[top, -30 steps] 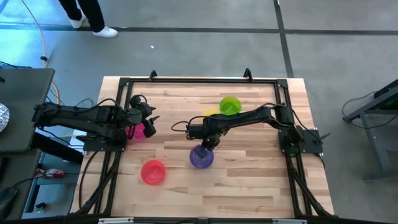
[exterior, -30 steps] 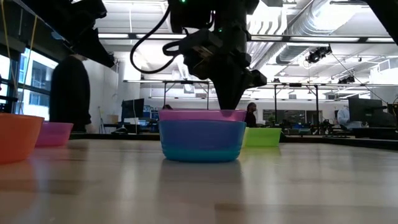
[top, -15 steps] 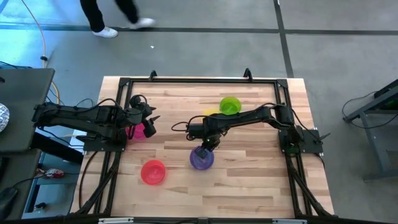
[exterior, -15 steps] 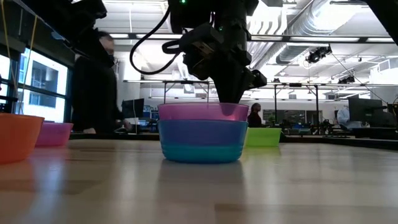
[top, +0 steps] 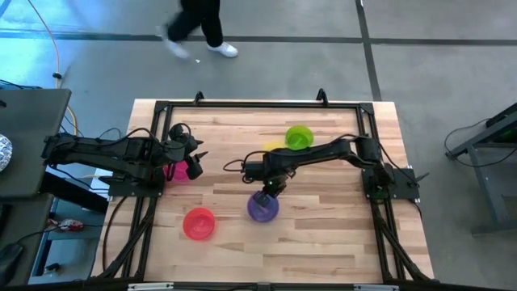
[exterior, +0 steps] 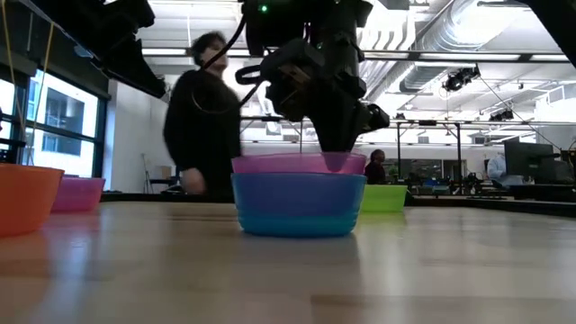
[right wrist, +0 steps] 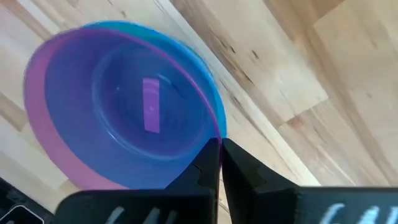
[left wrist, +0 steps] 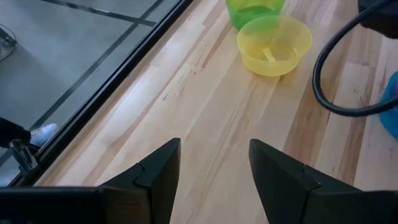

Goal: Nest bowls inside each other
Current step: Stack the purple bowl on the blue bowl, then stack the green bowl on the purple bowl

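The purple bowl (top: 262,207) sits inside the teal blue bowl (exterior: 297,205) near the table's middle, its rim (exterior: 288,164) standing above the blue one. My right gripper (top: 269,192) is shut on that rim at the stack's far side. The red bowl (top: 199,224) stands alone near the front left. The pink bowl (top: 184,170) rests at the left, partly under my open left gripper (top: 196,158), which hovers above the table. The green bowl (top: 299,137) and yellow bowl (left wrist: 273,45) stand side by side at the far middle. My right gripper pinches the purple bowl's rim (right wrist: 217,132) between its two fingers (right wrist: 239,165), one inside the bowl and one outside. The fingers come from above, pointing down. The purple bowl stays nested in the teal blue bowl, which rests on the table.
A black frame (top: 242,104) runs round the table's edges. My right arm (top: 323,152) stretches over the yellow bowl. A person (exterior: 202,117) walks past beyond the far edge. Bare wood lies to the right of the stack and along the near edge.
My right gripper stayed shut on the purple rim. The purple bowl's rim stands slightly higher out of the teal blue bowl than a second ago, and the stack has slid a little toward the near edge. A person has walked across behind the table.
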Robot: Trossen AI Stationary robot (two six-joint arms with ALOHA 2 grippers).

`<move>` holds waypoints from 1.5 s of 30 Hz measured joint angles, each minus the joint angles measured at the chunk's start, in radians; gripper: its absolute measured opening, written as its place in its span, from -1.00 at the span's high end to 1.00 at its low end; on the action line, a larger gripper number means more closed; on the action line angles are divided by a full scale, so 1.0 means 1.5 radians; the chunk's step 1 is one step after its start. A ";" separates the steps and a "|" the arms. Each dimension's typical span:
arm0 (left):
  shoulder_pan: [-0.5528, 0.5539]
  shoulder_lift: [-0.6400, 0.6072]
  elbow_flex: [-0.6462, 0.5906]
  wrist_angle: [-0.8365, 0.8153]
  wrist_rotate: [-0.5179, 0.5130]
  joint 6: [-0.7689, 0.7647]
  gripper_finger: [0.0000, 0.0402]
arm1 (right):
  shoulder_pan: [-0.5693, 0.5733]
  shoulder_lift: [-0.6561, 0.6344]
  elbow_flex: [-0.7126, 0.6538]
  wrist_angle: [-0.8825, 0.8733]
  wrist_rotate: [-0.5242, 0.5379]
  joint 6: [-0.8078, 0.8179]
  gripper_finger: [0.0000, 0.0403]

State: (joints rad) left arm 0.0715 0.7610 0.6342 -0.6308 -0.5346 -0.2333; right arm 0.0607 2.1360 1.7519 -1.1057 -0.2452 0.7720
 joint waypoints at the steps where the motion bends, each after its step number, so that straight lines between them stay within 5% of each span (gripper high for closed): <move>1: 0.000 0.000 0.000 0.000 0.000 0.000 0.10 | 0.002 0.002 0.000 0.005 0.000 0.002 1.00; 18: 0.000 0.000 0.000 0.001 0.000 0.000 0.10 | 0.009 0.015 0.000 0.014 -0.011 0.006 0.97; 31: 0.000 0.000 0.000 0.001 0.000 0.005 0.10 | 0.010 0.009 0.007 0.000 -0.009 0.008 0.46; 45: 0.000 0.000 0.000 0.005 -0.001 0.003 0.10 | 0.010 -0.001 0.081 -0.056 0.131 -0.019 0.43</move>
State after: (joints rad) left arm 0.0711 0.7612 0.6342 -0.6231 -0.5358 -0.2293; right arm 0.0750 2.1338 1.8736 -1.1899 -0.0487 0.7437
